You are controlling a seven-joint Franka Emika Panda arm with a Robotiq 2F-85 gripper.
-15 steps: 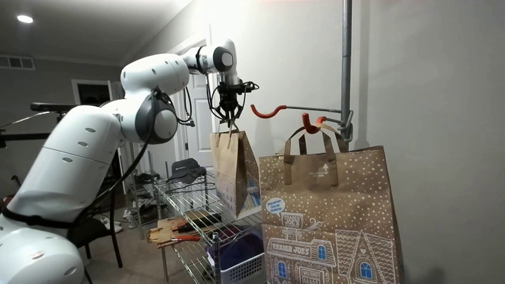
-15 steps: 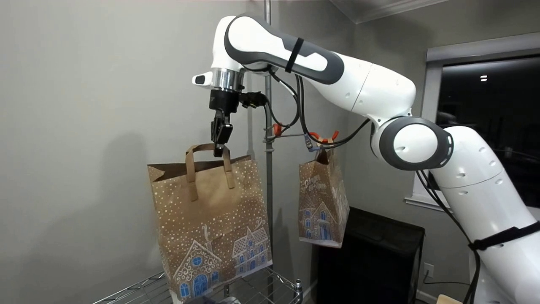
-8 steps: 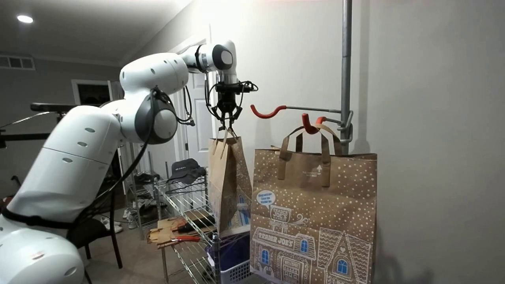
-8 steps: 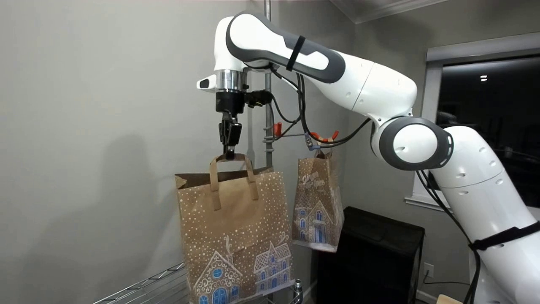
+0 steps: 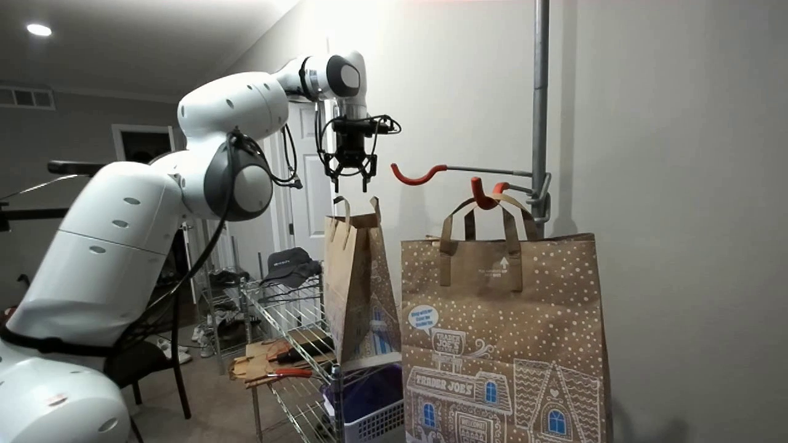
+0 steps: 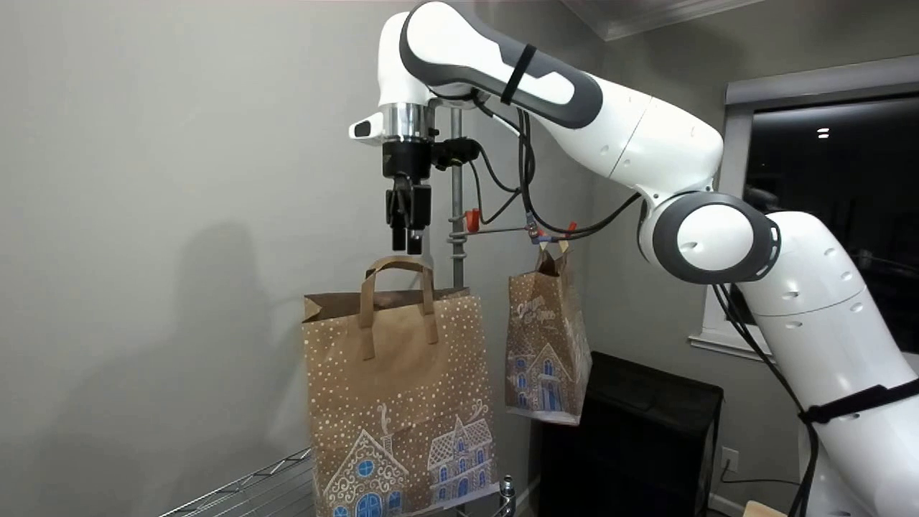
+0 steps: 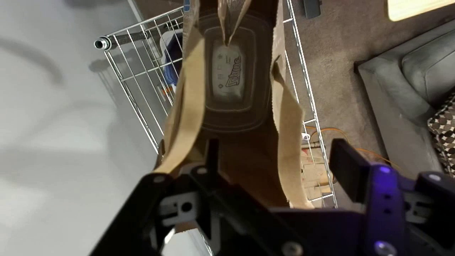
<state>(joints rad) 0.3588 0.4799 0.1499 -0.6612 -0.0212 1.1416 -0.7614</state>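
My gripper (image 5: 351, 187) stands open just above a brown paper bag (image 5: 346, 277), with nothing held between its fingers. The bag is upright at the wire shelf, its paper handles (image 6: 400, 263) sticking up below the fingertips and spread apart. In the wrist view the bag's mouth lies under the gripper (image 7: 275, 153), one handle strip (image 7: 289, 142) showing between the fingers from above. A clear container with a Ziploc lid (image 7: 227, 74) sits inside. A second, similar bag (image 5: 505, 326) hangs by its handles from a red-tipped hook (image 5: 484, 195).
A free red-tipped hook (image 5: 418, 177) juts from the grey pole (image 5: 540, 92). The wire shelf (image 7: 135, 76) carries a grey cap (image 5: 289, 264) at its far end, with a white basket (image 5: 375, 424) lower down. A black box (image 6: 632, 431) stands behind the hanging bag.
A second ago the gripper was shut on the bag's handles. The bag came lower and sideways, the jaws opened and let the handles go, and the gripper rose. The hanging bag swung slightly.
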